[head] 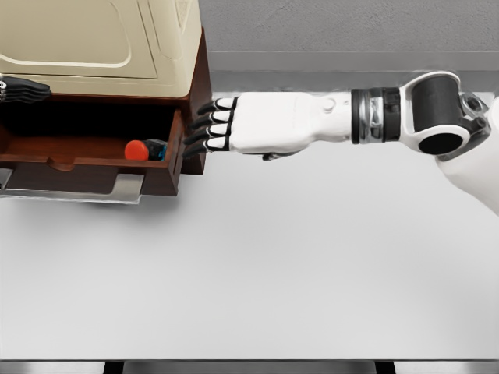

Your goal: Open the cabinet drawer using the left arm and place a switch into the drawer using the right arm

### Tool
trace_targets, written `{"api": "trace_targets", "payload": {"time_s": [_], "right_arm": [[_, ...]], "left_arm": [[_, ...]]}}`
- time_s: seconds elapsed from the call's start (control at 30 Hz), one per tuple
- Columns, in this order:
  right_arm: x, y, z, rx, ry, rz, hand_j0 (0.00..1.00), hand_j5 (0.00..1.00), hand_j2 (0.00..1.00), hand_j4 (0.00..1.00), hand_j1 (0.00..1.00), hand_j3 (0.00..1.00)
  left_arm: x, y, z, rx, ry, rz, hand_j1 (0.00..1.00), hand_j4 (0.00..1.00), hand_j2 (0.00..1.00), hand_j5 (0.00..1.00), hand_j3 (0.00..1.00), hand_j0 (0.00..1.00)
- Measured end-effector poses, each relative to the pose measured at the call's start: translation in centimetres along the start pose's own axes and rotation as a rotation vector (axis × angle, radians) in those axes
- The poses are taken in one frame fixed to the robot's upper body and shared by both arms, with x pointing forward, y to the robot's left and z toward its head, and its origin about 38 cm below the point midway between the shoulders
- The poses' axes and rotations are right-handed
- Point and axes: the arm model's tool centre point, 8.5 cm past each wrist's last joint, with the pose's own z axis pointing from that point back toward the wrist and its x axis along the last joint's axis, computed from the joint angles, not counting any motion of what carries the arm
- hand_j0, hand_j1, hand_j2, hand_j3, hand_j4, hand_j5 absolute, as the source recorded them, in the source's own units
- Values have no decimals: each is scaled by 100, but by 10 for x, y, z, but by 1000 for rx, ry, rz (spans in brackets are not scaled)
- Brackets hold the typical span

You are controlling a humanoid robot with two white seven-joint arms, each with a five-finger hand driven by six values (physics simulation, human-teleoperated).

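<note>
Right hand [234, 128], fingers extended and empty, sits beside the open drawer [86, 160]. We see the switch [144, 149] lying inside; we judge it light, rigid, best gripped by its body.

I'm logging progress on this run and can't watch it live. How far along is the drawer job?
Done: the drawer is pulled open, and the switch lies inside at its right end. In hand: the right hand is beside the drawer's right edge, fingers extended and holding nothing. Left: withdrawing that arm. A dark hand shows at the far left edge.
</note>
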Motion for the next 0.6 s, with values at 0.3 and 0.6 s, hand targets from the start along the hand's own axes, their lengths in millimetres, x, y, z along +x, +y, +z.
{"api": "trace_targets", "payload": {"time_s": [0.3,0.6], "right_arm": [[-12,45,104,82,238,-85,100,100,100,100,100,100],[-13,45,113,92,257,-83,100,100,100,100,100,100]], "left_arm": [[10,-5,-47,-13,-171,17,100,100,100,100,100,100],[9,-11,-58,-22,-209,47,100,100,100,100,100,100]]}}
